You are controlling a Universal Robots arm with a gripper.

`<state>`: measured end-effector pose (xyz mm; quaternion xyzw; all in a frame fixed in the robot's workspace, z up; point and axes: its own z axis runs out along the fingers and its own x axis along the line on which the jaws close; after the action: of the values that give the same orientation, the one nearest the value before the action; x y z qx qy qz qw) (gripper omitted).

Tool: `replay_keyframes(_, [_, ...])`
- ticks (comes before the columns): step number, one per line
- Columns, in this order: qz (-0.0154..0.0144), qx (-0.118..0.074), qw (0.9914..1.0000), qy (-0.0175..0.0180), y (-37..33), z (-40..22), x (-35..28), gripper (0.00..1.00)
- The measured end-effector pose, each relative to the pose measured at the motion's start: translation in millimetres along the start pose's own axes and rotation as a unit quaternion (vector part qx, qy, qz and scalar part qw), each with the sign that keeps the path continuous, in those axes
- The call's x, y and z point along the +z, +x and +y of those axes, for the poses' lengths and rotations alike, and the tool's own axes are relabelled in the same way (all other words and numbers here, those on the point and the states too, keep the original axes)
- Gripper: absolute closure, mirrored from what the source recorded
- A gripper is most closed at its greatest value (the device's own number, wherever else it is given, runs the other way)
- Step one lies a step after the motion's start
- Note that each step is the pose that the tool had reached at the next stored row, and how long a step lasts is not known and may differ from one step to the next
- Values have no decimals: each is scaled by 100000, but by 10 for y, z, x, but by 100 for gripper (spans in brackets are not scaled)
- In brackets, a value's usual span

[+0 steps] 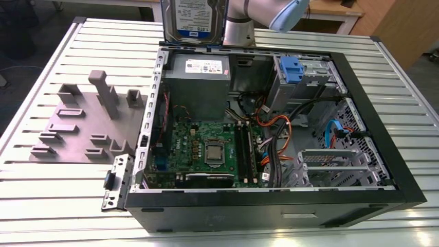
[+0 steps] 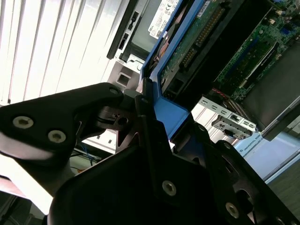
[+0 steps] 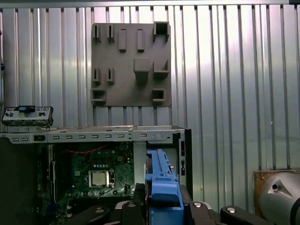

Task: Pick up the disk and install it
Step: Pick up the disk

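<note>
Open black computer case (image 1: 274, 207) on a slatted metal bench (image 1: 58, 193), grey slotted holder (image 1: 79, 135) beside it, green board (image 1: 195, 138) inside

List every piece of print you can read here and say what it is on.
On the disk: white-and-blue label, "1.0TB"; other print too small to read.
On the power supply: white sticker, print too small to read.
On the circuit board: "DELL"; other markings too small to read.
Little reads clearly.

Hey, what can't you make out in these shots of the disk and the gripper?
Exterior view: the disk is cut off by the top edge.
Second wrist view: the gripper covers the disk's held end with its own body.
First wrist view: the disk is seen edge-on, so its label is hidden.
</note>
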<state>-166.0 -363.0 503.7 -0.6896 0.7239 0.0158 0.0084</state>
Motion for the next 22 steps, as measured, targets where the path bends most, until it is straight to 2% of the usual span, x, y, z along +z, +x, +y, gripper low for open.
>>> replay_keyframes(7, [-4, -7, 100000, 2, 2, -2, 0, 63])
replay_keyframes(15, [-7, -4, 100000, 6, 84, -9, -2, 63])
replay_keyframes(22, [-2, 1, 100000, 0, 83, -87, -4, 63])
